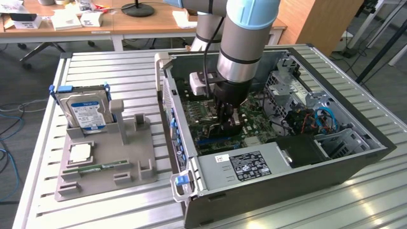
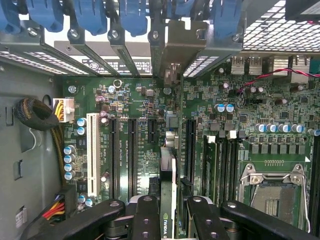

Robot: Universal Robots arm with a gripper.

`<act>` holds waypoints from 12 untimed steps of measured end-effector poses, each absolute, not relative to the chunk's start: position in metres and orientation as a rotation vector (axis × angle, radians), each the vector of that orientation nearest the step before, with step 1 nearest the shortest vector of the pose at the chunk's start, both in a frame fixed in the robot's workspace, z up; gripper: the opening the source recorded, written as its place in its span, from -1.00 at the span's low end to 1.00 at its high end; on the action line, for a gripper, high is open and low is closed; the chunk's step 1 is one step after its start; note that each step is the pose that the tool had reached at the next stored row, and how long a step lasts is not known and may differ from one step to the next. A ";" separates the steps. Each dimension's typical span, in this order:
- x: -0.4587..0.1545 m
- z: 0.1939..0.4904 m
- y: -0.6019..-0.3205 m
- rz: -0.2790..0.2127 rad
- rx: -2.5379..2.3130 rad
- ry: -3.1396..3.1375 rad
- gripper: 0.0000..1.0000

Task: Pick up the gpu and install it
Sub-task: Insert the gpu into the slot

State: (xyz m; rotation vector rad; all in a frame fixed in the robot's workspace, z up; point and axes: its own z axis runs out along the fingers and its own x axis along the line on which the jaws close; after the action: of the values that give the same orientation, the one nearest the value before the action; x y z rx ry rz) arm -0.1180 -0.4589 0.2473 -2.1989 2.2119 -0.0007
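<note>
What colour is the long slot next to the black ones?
White slot; clearest in the wrist view.

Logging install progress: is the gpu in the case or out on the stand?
In the case: the gpu stands on edge over the motherboard slots, between the gripper fingers. Seating: cannot tell.

I see the table (image 1: pixel 95 210) is slatted aluminium profile, glare off the slats near the exterior view's right. Behind it, wooden desks (image 1: pixel 133 24) on white legs, with papers and small white boxes (image 1: pixel 66 20) on top, plus a black round lamp base (image 1: pixel 138 8). A wooden cabinet panel (image 1: pixel 324 21) stands at the exterior view's right. The floor is grey carpet (image 1: pixel 25 86), loose cables (image 1: pixel 9 124) trailing at the left.
</note>
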 end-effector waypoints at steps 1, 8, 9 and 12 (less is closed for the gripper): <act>-0.118 0.247 -0.459 0.000 -2.199 2.212 -0.48; -0.118 0.247 -0.459 0.000 -2.199 2.212 -0.48; -0.118 0.247 -0.459 0.000 -2.199 2.212 -0.48; -0.118 0.247 -0.459 0.000 -2.199 2.212 -0.47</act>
State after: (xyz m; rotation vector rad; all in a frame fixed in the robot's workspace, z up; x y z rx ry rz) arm -0.1180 -0.4589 0.2472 -2.1986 2.2118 -0.0004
